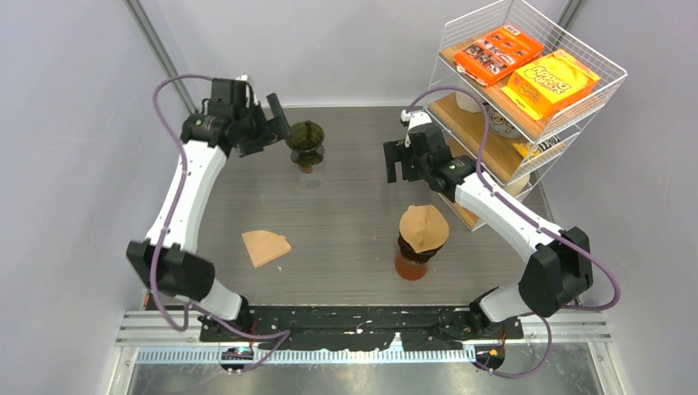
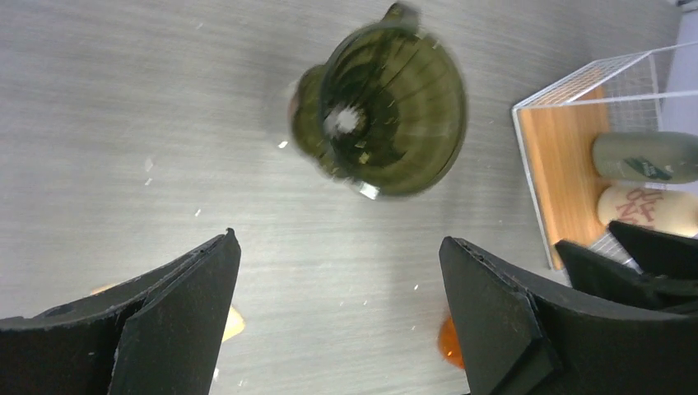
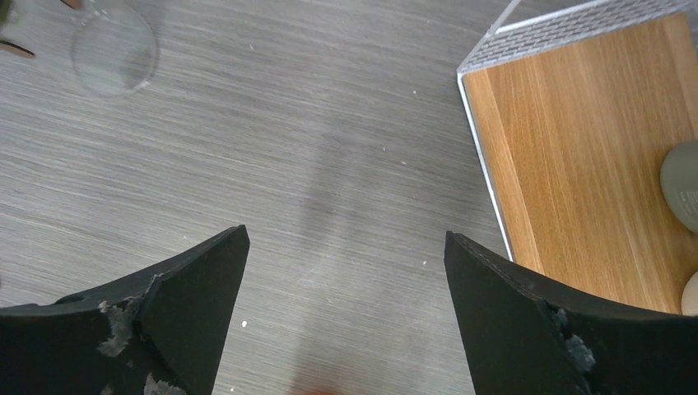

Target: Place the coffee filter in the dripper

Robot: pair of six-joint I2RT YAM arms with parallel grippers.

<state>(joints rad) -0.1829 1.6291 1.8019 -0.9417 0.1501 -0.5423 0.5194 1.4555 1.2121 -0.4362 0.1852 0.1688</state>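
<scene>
A tan paper filter lies flat on the desk, well nearer the arm bases than the empty green dripper. The left fingers hang spread just beside that dripper; the right fingers are spread too, holding nothing. Light, floppy and easily creased, the filter likely wants a gentle pinch at one edge.

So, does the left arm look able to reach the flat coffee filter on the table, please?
Probably yes: the coffee filter lies alone on bare table on that arm's side, and the left gripper is open and empty.
</scene>
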